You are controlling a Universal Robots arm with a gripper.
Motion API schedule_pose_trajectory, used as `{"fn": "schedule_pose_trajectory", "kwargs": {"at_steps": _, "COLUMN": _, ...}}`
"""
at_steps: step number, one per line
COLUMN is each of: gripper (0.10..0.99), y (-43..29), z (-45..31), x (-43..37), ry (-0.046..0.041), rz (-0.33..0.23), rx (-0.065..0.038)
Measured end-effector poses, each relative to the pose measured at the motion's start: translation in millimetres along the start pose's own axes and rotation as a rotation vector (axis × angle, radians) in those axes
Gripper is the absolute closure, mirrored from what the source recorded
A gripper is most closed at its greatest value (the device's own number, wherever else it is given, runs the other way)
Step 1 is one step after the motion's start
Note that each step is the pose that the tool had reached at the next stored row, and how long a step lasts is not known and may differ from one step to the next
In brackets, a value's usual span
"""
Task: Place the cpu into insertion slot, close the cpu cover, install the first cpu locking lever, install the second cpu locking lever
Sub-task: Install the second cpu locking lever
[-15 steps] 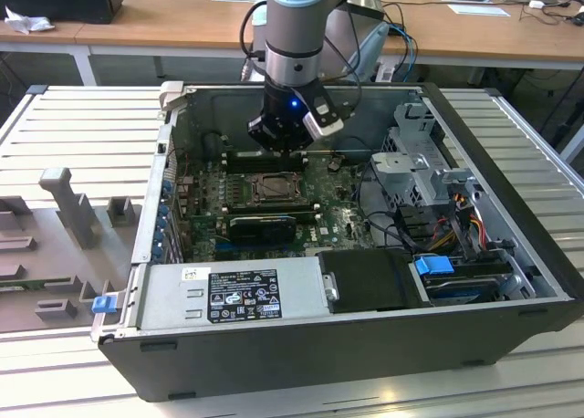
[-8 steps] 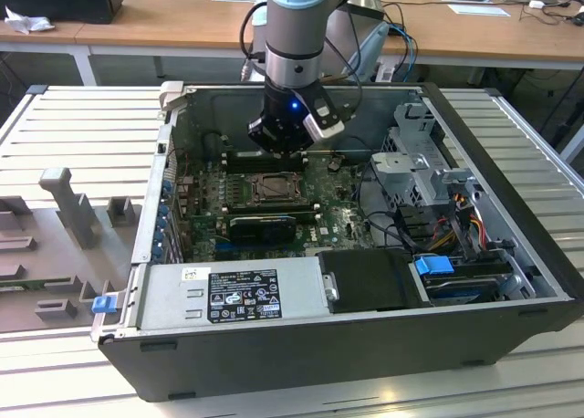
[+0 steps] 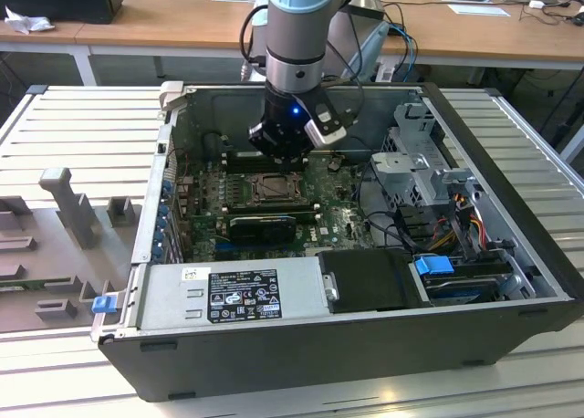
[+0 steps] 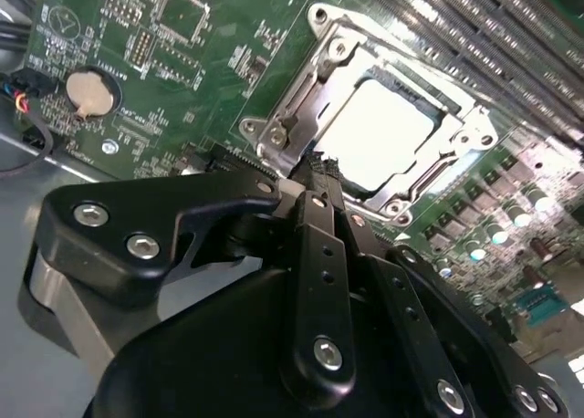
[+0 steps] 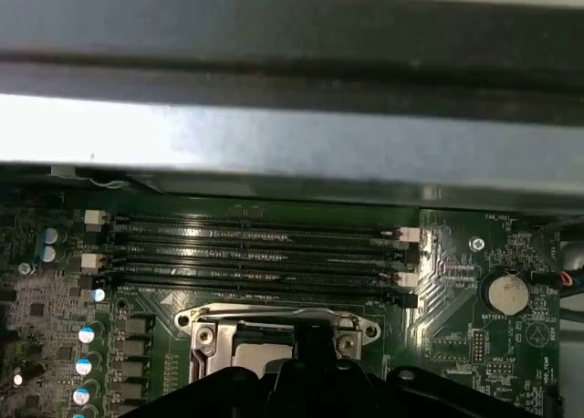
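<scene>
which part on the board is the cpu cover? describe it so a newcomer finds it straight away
Start at the open computer case in the exterior view and go to the green motherboard on its floor, right below the gripper. The cpu cover is the silver square metal frame lying flat there, with the pale cpu showing through its window. Unlike the long black memory slots beside it, it is square and shiny.

One cpu [image 4: 388,135]; one cpu cover [image 4: 301,99]; four memory slots [image 5: 255,249], at 12 o'clock from the socket; one coin battery [image 4: 89,94].
</scene>
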State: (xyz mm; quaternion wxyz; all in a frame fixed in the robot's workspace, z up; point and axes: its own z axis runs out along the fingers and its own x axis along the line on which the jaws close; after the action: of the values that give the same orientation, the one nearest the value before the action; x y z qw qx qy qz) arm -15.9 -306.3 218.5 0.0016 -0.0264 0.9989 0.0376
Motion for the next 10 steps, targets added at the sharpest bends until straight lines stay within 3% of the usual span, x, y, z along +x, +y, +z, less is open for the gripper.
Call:
{"fn": "schedule_pose_trajectory", "kwargs": {"at_steps": 6, "gripper": 0.98, "y": -7.9, "z": -0.7, "x": 0.7, "ry": 0.0, "rz": 0.0, "rx": 0.0}}
{"fn": "schedule_pose_trajectory", "kwargs": {"at_steps": 7, "gripper": 0.98, "y": -8.5, "z": -2.6, "x": 0.8, "ry": 0.0001, "rz": 0.0, "rx": 0.0}}
{"fn": "schedule_pose_trajectory", "kwargs": {"at_steps": 9, "gripper": 0.98, "y": -7.8, "z": -15.4, "x": 0.8, "ry": -0.0001, "rz": 0.0, "rx": 0.0}}
{"fn": "schedule_pose_trajectory", "kwargs": {"at_steps": 10, "gripper": 0.98, "y": -8.6, "z": -16.3, "x": 0.8, "ry": -0.0002, "rz": 0.0, "rx": 0.0}}
